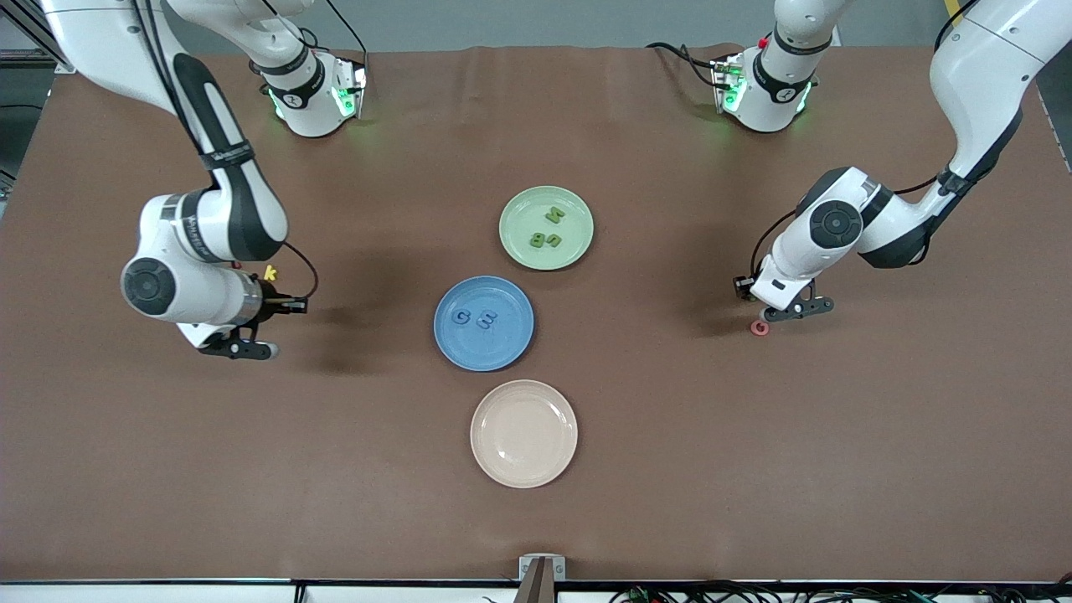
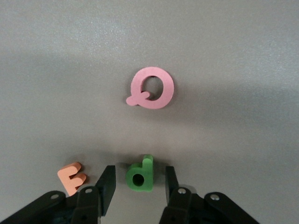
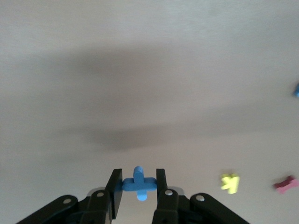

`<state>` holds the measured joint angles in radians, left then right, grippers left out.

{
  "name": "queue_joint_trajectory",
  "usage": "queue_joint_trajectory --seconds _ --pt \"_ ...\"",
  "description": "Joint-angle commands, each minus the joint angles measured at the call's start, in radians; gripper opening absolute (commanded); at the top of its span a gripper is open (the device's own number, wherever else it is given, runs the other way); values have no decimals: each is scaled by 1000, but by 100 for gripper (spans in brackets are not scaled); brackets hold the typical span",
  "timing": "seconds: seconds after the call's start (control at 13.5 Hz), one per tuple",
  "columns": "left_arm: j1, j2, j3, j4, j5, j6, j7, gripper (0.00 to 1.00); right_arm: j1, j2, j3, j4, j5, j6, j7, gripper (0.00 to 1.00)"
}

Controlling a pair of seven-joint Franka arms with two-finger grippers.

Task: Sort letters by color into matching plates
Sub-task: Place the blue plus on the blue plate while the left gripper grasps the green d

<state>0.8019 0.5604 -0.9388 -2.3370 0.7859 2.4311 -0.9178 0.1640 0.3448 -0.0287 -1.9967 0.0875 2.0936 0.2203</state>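
The glossy medium-blue round plate (image 1: pixel 483 323) sits mid-table and serves as the landmark. It carries two small chunky blue letters, G (image 1: pixel 460 316) and E (image 1: pixel 487 319). Nearer the front camera lies the empty cream-beige plate (image 1: pixel 523 433).

Toward the right arm's end from the blue plate, the right gripper (image 3: pixel 138 186) is up in the air, clamped on a small blue x letter (image 3: pixel 138 183).

Toward the left arm's end, the left gripper (image 2: pixel 139 183) is down at the table. Its fingers are parted on either side of a green p letter (image 2: pixel 140 175) without clearly touching it. A pink ring-shaped Q letter (image 2: pixel 151 88) lies near it, an orange letter (image 2: pixel 72 178) just beside.

Farther from the camera than the blue plate, the pale green glossy plate (image 1: pixel 546 228) holds green letters N (image 1: pixel 554 215), B (image 1: pixel 552 239) and a third (image 1: pixel 536 241).
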Motion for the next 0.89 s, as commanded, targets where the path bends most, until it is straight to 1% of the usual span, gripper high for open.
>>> queue_joint_trajectory --seconds 0.0,0.07,0.22,0.3,0.52,0.67,0.81 --pt "7 6 -2 -10 29 19 -48 49 107 8 -7 48 12 -17 178 18" --pt "3 7 -2 -10 29 19 -59 48 141 16 -7 62 18 -12 232 18" --pt "3 10 -2 -10 29 19 -59 48 216 45 -10 91 107 3 299 18" --pt "3 10 -2 -10 29 19 -59 47 242 60 -10 110 133 5 332 18" --pt "5 13 0 -10 55 19 -59 44 339 123 -10 189 140 19 526 18" --pt "7 18 0 -10 56 17 -59 42 379 173 -8 251 150 26 600 18" --pt "7 18 0 -10 56 19 -59 33 422 235 -8 332 228 28 643 18"
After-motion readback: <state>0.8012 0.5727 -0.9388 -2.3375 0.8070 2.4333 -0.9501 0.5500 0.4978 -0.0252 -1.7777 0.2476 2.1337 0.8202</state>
